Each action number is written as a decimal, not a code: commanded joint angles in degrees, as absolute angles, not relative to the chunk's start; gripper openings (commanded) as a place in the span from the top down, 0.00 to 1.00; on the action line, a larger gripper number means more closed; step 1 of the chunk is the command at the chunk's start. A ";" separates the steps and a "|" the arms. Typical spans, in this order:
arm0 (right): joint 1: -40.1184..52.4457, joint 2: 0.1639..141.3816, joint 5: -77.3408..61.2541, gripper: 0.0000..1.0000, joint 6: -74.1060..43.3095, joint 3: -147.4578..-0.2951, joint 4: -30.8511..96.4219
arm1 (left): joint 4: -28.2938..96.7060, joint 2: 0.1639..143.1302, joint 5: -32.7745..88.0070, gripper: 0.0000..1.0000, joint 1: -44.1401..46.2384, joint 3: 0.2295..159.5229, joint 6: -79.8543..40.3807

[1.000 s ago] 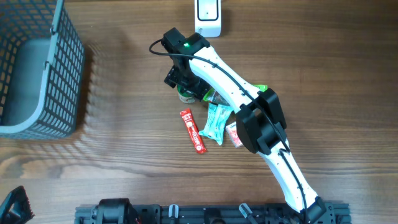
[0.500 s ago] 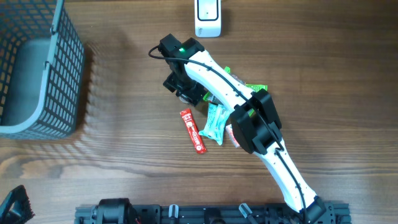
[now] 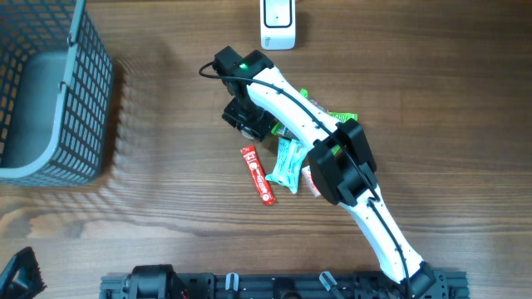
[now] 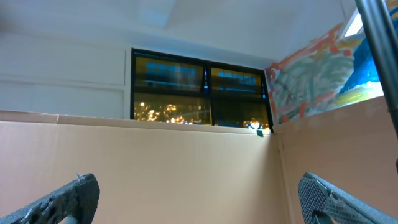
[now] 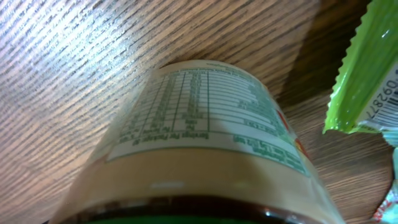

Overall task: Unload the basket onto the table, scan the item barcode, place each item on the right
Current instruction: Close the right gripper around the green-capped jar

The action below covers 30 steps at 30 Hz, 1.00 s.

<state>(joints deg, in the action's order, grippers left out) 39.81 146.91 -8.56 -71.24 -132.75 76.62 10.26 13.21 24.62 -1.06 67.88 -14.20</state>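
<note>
Right gripper (image 3: 248, 122) hangs over jar (image 5: 205, 143), six o'clock of white scanner (image 3: 278, 21), its jaws' state untellable; left gripper (image 4: 198, 183) spread, empty; lift and scan seemingly remain.

Soft, bright, even light fills the overhead view, which is sharp throughout. The basket (image 3: 91, 83) throws a pale grid of shadow onto the table (image 3: 166, 216) just right of the basket, so the light falls from the basket's left. The basket's walls splay with wide-angle distortion. In the right wrist view the jar (image 5: 205, 137) sits too near, its label soft and its lower band blurred, while the wood grain gleams. The left wrist view is dimmer, its window (image 4: 199, 93) dark with smeared orange lights.
</note>
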 commanded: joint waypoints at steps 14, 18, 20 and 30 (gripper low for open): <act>39.33 149.88 -2.00 0.08 -64.45 -131.83 78.76 | 10.94 12.88 21.08 0.00 -0.75 67.70 -13.65; 39.07 149.42 -1.93 0.06 -64.45 -133.43 78.94 | 10.96 12.88 20.91 0.00 -0.75 67.70 -13.63; 38.74 148.64 -1.91 0.06 -64.47 -134.30 78.89 | 10.96 12.88 20.91 0.00 -0.75 67.70 -13.63; 38.46 143.39 -1.10 0.01 -64.60 -134.43 78.48 | 10.98 12.88 20.88 0.00 -0.75 67.70 -13.63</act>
<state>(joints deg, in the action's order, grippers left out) 38.52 146.80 -2.74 -64.77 -133.27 78.56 10.90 13.21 21.87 -1.06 67.88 -14.20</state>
